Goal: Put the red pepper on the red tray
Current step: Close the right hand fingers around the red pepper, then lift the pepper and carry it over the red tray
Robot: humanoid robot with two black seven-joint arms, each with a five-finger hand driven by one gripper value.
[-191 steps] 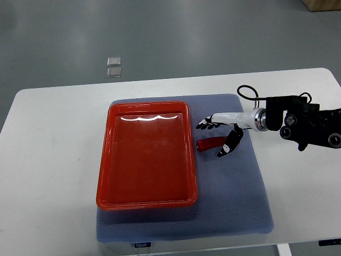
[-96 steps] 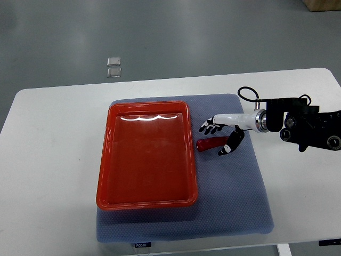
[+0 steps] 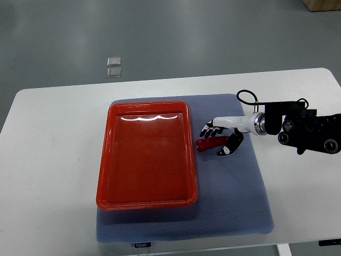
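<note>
My fingers (image 3: 209,129) are spread and hold nothing: four of them reach out on the far side of the red pepper (image 3: 209,144), my thumb hangs on its near side, so the pepper lies between them, right under my right hand (image 3: 219,140). Whether any fingertip touches it I cannot tell. The pepper rests on its side on the blue mat (image 3: 234,202), just beside the right rim of the red tray (image 3: 105,160) and outside it, its long axis running away from that rim. As I judge it, the step in hand is the grasp. To do it well I should settle low enough that fingers and thumb close across the pepper's narrow width near its middle, not at the tip nearest the tray, where it could squirt out or roll. I should close gently and evenly, then lift clear of the rim before carrying it over the tray floor. My left arm does not show.
</note>
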